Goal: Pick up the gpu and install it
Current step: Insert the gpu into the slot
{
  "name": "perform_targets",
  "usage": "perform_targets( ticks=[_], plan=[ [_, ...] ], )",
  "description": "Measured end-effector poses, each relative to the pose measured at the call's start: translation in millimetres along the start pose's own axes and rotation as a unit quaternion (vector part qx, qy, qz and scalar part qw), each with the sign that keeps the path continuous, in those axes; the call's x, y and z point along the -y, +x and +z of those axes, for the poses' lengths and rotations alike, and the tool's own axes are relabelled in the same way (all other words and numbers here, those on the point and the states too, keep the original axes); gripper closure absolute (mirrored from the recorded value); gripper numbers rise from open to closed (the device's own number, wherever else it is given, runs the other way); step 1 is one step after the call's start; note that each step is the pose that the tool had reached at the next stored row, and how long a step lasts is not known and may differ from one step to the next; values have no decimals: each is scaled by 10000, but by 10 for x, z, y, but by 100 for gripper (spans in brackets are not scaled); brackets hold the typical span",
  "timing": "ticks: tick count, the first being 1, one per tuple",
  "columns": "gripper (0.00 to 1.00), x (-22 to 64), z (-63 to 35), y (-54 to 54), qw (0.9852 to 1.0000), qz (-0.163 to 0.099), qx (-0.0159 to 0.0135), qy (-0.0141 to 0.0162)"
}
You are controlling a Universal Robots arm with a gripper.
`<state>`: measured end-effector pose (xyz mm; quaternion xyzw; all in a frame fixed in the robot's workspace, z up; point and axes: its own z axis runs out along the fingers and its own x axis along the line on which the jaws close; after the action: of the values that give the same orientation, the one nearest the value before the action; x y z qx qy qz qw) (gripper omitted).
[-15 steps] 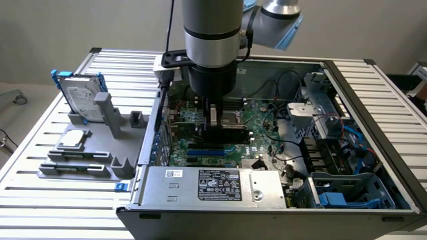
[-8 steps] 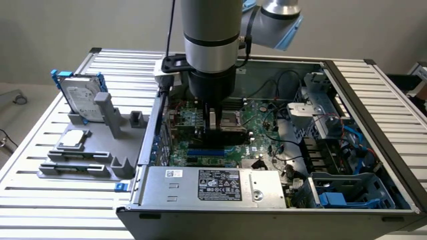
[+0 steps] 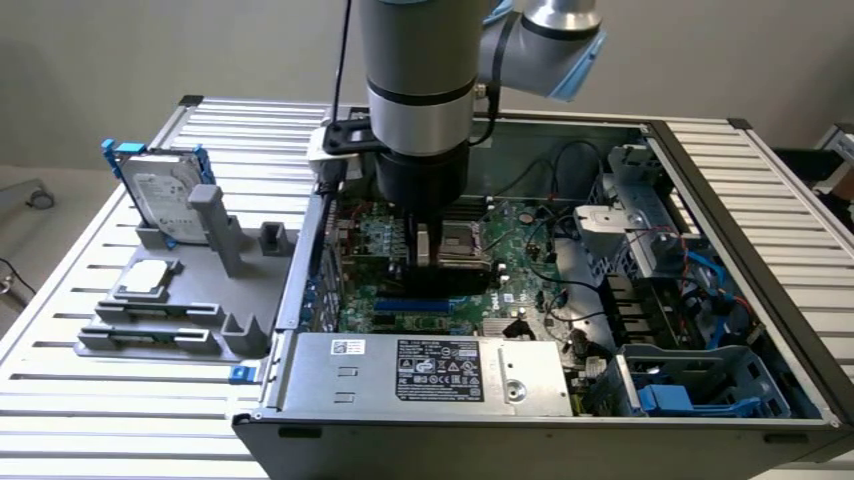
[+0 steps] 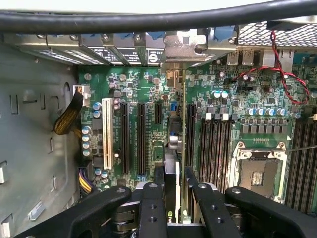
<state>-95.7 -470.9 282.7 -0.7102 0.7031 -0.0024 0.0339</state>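
The gpu (image 4: 183, 114) stands on edge over the green motherboard (image 4: 148, 84), seen edge-on as a thin green line. Its silver end bracket (image 4: 184, 47) meets the case's rear slot openings. My gripper (image 4: 173, 176) is shut on the card's near end, black fingers (image 4: 159, 181) on either side. The card runs alongside a long black expansion slot (image 4: 190, 134); whether it sits in a slot I cannot tell. In the exterior view the gripper (image 3: 426, 255) reaches down into the open computer case (image 3: 694, 180), holding the gpu (image 3: 423, 243) over the motherboard (image 3: 514, 235).
Outside the case, at the exterior view's left, a grey fixture (image 3: 174, 310) carries a silver hard drive with blue frame (image 3: 167, 195). The power supply (image 3: 427, 370) fills the case's near side. A white slot (image 4: 107, 134), CPU socket (image 4: 260, 171), red wires (image 4: 282, 74) and a black cable (image 4: 148, 21) surround the card.
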Motion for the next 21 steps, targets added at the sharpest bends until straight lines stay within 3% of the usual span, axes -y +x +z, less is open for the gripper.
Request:
perform_targets(
  ticks=[4,11,17,21],
  plan=[
    [74,-6,14,4,10000,26,20,-15],
    [74,-8,37,41,10000,30,52,-69],
    [74,-10,70,56,9999,33,98,-79],
    [74,-11,92,60,9998,35,131,-107]
  ],
)
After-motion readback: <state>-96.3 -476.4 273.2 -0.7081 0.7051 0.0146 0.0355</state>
